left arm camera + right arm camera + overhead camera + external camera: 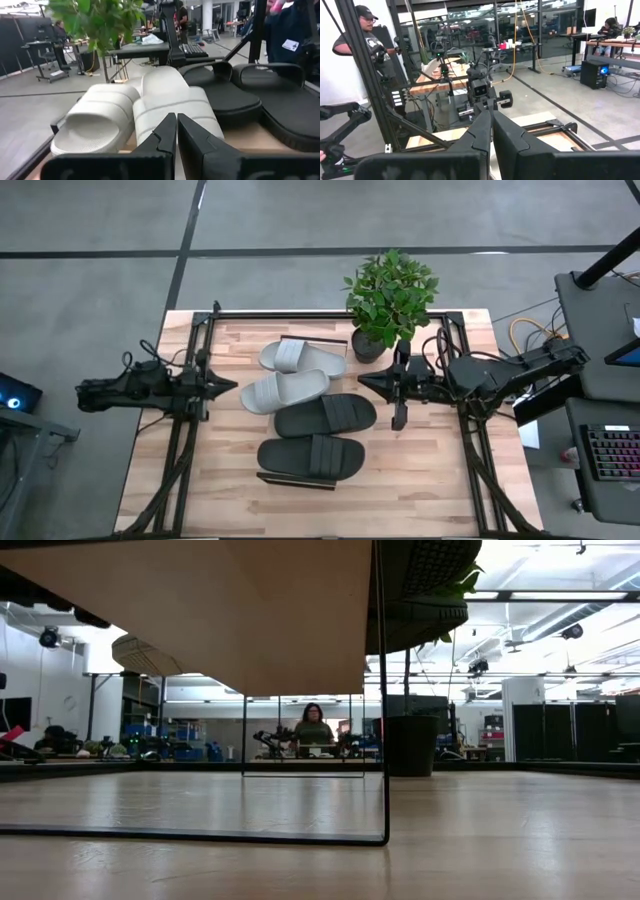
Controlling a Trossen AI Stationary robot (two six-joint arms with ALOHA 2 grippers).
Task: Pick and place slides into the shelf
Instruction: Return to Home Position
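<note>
slides: all 4 sit in the middle of the table [420,490], lined up in 1 slightly staggered row on the shelf [220,610]
grey pair: 1 grey slide [303,356] is at the plant end and the other grey slide [284,391] is right next to it, looks like they touch
black pair: 1 black slide [325,416] comes after the greys, tucked against the second grey one, and the last black slide [312,456] closes the row at the far end from the plant
shelf from table height: you get the plank's underside and a thin dark rail, the slides are up top partly in sight
left gripper [225,387]: off to the row's left side, tip aimed at the greys, near but not touching, fingers pressed together with nothing between them
right gripper [364,381]: on the opposite side, just beside the plant pot, also pinched closed on nothing
plant [390,300]: potted, at the table's back edge by the right arm
background: a person [313,726] is at a desk way behind the table
</note>
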